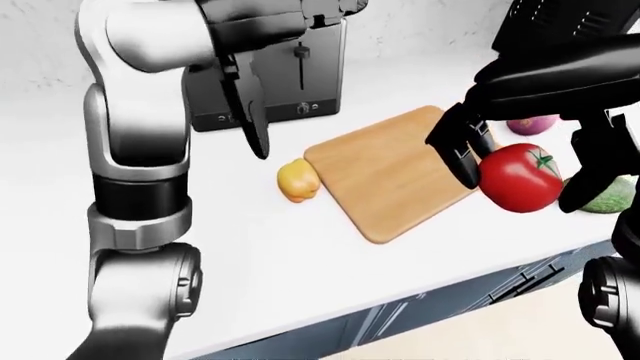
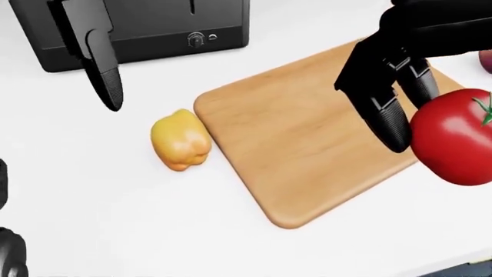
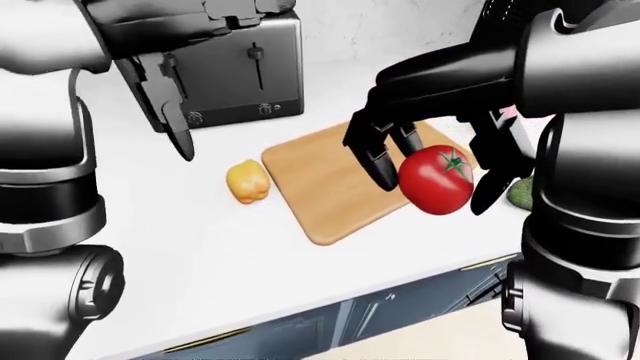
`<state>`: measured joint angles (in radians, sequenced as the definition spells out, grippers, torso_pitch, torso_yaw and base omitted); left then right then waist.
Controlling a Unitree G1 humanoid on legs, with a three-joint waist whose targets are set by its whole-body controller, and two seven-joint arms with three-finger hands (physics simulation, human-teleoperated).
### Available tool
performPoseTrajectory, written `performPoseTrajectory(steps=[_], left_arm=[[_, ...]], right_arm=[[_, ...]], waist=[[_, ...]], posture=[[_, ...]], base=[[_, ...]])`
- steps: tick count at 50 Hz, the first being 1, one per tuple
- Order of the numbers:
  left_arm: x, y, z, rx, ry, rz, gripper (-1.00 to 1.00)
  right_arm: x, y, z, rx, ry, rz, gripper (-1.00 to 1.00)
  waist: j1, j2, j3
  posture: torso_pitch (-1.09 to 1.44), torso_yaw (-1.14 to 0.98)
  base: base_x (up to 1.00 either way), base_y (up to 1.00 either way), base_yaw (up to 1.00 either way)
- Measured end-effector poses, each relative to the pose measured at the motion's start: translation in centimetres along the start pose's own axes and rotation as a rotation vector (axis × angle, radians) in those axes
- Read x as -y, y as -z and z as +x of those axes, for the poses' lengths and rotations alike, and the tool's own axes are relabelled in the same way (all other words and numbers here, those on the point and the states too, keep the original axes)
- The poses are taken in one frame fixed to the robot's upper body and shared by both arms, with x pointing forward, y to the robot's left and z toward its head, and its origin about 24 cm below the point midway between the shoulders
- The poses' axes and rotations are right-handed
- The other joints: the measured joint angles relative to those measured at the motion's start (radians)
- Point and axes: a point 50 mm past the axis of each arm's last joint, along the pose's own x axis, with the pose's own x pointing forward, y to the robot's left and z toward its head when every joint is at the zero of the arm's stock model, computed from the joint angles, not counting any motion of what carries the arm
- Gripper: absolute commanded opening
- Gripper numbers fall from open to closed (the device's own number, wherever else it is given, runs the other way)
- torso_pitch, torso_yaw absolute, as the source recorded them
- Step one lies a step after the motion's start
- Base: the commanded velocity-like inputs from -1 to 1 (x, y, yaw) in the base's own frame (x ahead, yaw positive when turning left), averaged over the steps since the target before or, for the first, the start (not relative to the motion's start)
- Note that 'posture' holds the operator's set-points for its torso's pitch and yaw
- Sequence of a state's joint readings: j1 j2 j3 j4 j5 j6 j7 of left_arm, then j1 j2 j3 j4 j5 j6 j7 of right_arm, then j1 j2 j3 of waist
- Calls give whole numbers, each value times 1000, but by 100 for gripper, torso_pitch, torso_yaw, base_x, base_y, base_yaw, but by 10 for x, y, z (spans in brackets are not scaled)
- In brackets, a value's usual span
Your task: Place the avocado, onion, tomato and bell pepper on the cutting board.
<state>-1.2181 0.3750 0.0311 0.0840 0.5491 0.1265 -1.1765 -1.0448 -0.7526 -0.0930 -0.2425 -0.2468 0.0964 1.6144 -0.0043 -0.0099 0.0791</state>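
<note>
- Left robot hand (image 1: 255,127): glossy black, long tapered fingers pointing down, spread and holding nothing. It hangs above the table between the toaster and the bell pepper. The left-eye view shows the whole silver and black arm above it; the head view shows only one finger.
- Toaster (image 2: 146,26): black box with slots, a lever and small knobs, at the top left of the head view. The right-eye view shows its side as brushed metal.
- Table (image 2: 92,208): flat, plain white surface. The eye views show grey cabinet fronts under its near edge.
- Bell pepper (image 2: 180,140): yellow-orange, lobed and waxy, lying on the table just beside the left edge of the cutting board, not on it.
- Cutting board (image 2: 292,144): pale wood with visible grain and rounded corners, set at an angle, its top bare.
- Right robot hand (image 3: 430,176): black fingers closed round the tomato, held in the air over the board's right end.
- Tomato (image 1: 520,178): round, shiny red, with a green star-shaped calyx; cut off by the right edge in the head view, whole in both eye views.
- Onion (image 1: 530,124): purple and rounded, on the table to the right of the board; mostly hidden behind the right arm.
- Avocado (image 1: 610,196): green and rough-skinned, on the table at the right edge of the left-eye view, partly hidden by a finger; absent from the head view.
</note>
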Motion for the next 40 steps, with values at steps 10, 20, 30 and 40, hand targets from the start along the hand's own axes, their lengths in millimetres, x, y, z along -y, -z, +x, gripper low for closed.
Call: performPoseTrajectory(steps=[10, 20, 30, 40], left_arm=[[30, -4, 8, 20, 156, 65, 100], [39, -3, 6, 4, 241, 131, 100], [44, -3, 13, -9, 300, 171, 100], [48, 8, 25, -48, 337, 212, 100]], right_arm=[[0, 3, -2, -5, 6, 7, -100], [3, 4, -3, -10, 10, 7, -100], [3, 6, -6, -18, 17, 9, -100], [4, 8, -8, -22, 17, 11, -100]], waist=[[1, -1, -3], [2, -2, -5], [3, -6, -8], [5, -9, -6]], posture=[[0, 0], [0, 0], [0, 0], [0, 0]], base=[[0, 0, 0], [0, 0, 0], [0, 0, 0], [0, 0, 0]])
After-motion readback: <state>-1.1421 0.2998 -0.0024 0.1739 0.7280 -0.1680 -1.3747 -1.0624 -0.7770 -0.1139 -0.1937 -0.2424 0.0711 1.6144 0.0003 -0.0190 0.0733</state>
